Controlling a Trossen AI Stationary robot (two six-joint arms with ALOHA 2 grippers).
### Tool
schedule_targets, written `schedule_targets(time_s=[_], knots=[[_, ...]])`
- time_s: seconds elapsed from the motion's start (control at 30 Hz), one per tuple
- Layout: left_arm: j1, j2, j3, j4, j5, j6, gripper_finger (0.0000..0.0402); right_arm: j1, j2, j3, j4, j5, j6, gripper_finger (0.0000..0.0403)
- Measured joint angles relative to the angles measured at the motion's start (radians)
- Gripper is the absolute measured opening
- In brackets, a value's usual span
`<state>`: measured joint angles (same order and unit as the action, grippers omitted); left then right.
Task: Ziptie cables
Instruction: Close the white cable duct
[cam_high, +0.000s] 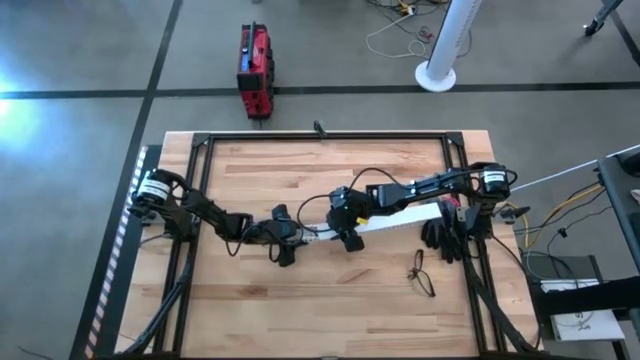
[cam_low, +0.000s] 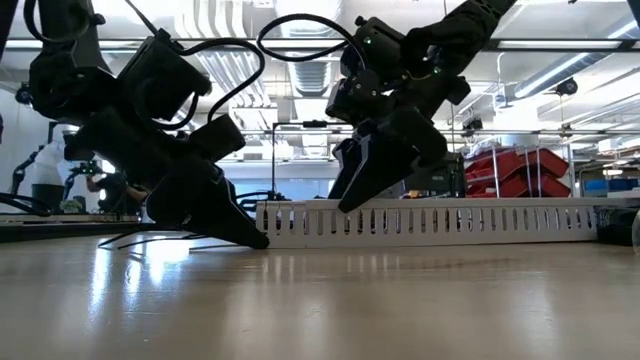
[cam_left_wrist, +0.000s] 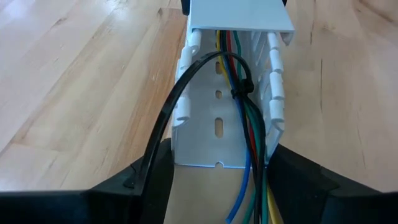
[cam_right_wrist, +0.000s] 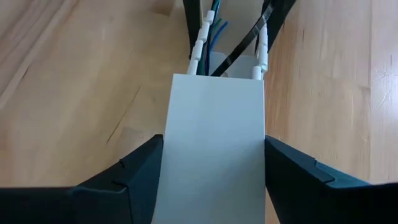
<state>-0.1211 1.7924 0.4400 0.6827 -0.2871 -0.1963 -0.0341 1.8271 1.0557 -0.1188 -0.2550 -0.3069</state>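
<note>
Both grippers, left gripper (cam_left_wrist: 217, 186) and right gripper (cam_right_wrist: 211, 180), are spread astride the duct (cam_left_wrist: 230, 93); the loosely looped ziptie (cam_left_wrist: 180, 93) could be dislodged by any sideways nudge.

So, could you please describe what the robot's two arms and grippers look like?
Both arms are dark, jointed links with black cables looping along them. Each has a white cylindrical band with a dark marking near its base, left arm and right arm. The left gripper and right gripper have broad, black, wedge-shaped fingers.
</note>
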Motion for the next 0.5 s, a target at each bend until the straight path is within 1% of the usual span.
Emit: schedule_targets(time_s=[0.13, 0.27, 0.37, 0.5], knots=[[0.0, 0.0, 0.0, -0.001, -0.001, 0.001, 0.021, 0.0, 0.0, -0.002, 0.02, -0.001, 0.003, 0.0225], [0.0, 0.0, -0.004, 0.017, -0.006, 0.002, 0.021, 0.005, 0.002, -0.009, 0.082, 0.06, 0.087, 0.022], [0.001, 0.0, 0.006, 0.017, -0.016, 0.014, 0.021, 0.006, 0.01, -0.006, 0.113, 0.093, 0.102, 0.022], [0.002, 0.0, 0.019, 0.01, -0.022, 0.016, 0.021, 0.007, 0.036, 0.013, 0.125, 0.101, 0.115, 0.0226]])
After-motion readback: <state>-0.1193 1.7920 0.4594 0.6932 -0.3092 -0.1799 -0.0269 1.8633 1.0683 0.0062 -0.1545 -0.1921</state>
